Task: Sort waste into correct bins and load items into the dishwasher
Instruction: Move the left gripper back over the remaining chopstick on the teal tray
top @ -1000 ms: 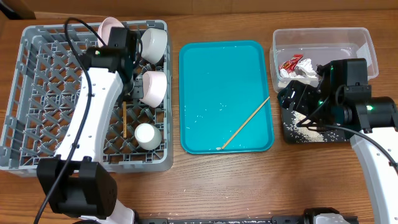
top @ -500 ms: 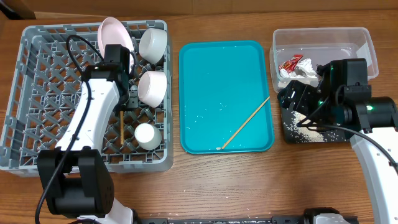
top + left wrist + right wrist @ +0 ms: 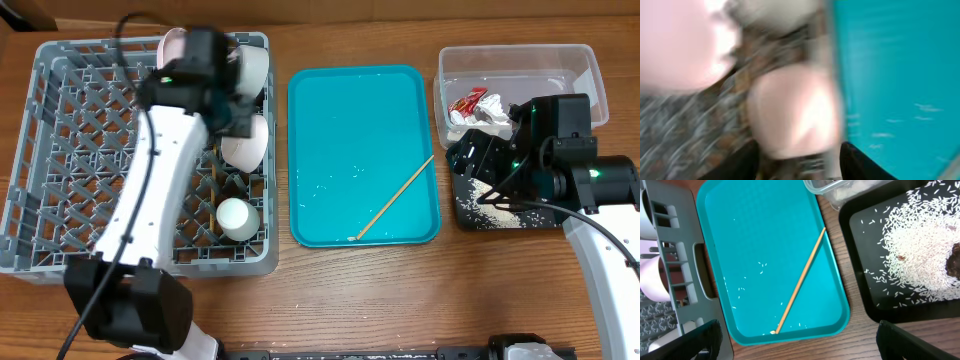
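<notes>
Rack [image 3: 60, 150] holds plate [image 3: 175, 42], bowls [image 3: 250, 65], cup [image 3: 238, 217]. Left end effector [image 3: 800, 160] spread, empty, over them. Chopstick [image 3: 395, 197] lies diagonally on tray [image 3: 340, 110]; advise pinching mid-length, jaws crosswise. Right end effector [image 3: 800, 340] spread, empty.

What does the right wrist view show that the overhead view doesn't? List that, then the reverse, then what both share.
Only the right wrist view: the brown food scrap among the spread rice in the black tray, mostly hidden under the right arm from overhead. Only overhead: the red wrapper in the clear tub, and the left arm. Both: the teal tray with one chopstick lying diagonally on it, and part of the dish rack.
</notes>
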